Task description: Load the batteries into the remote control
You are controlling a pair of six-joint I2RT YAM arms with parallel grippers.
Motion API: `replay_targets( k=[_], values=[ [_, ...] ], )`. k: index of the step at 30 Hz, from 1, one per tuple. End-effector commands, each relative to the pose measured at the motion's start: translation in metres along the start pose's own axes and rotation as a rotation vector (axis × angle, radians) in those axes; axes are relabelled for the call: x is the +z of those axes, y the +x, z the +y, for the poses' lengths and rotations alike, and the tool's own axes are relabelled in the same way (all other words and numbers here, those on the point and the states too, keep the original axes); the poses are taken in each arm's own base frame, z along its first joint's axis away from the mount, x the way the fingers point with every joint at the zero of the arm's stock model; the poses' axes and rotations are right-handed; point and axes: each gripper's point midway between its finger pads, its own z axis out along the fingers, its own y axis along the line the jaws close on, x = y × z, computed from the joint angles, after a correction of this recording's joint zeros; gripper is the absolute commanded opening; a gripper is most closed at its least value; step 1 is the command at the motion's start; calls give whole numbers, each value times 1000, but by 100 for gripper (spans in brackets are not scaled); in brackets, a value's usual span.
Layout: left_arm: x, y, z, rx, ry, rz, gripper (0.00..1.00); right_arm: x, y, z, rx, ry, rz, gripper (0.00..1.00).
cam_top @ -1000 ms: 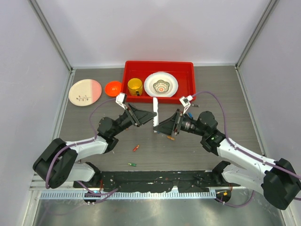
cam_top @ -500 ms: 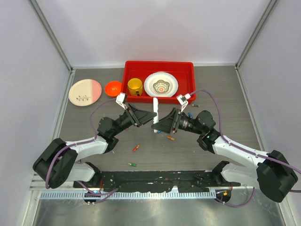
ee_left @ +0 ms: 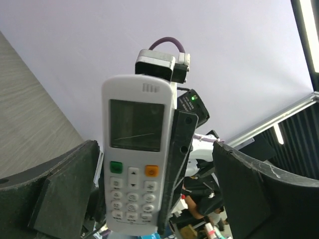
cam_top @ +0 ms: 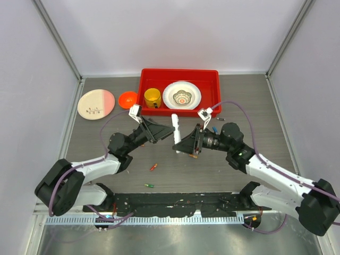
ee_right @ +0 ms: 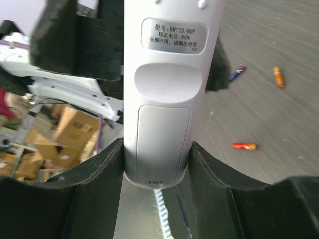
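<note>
Above bench (cam_top: 106, 143) middle: holding remote (cam_top: 175, 123) upright in right claw (ee_right: 156, 191), clamped on lower sides, back cover facing own camera, likely for opening. Flanking it wide apart, gripping nothing: left claw (ee_left: 157, 199). Lying loose on bench: batteries (cam_top: 153, 167).

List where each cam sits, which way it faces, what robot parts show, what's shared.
Top external: above and behind the bases, looking down on the table; left gripper, right gripper and both arms show.
Left wrist: looks along the open left gripper, tilted upward, at the face of the remote control; own fingers either side.
Right wrist: looks along the right gripper, shut on the remote control's back; batteries lie beyond.
Shared: all see the remote control; wrist views see opposite faces.
</note>
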Motion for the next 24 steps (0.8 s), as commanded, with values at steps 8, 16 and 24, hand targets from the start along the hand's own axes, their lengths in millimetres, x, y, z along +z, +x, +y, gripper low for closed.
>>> replay_targets(
  k=[8,16,24],
  values=[
    [-6,-24,19,318,-371,15,100,-46,-14,-49,-368,523,217,1],
    [2,-20,38,415,-564,19,95,-48,-25,-48,-417,627,209,1],
    [11,-8,50,381,-576,39,77,-39,-17,-43,-432,644,242,1]
  ],
)
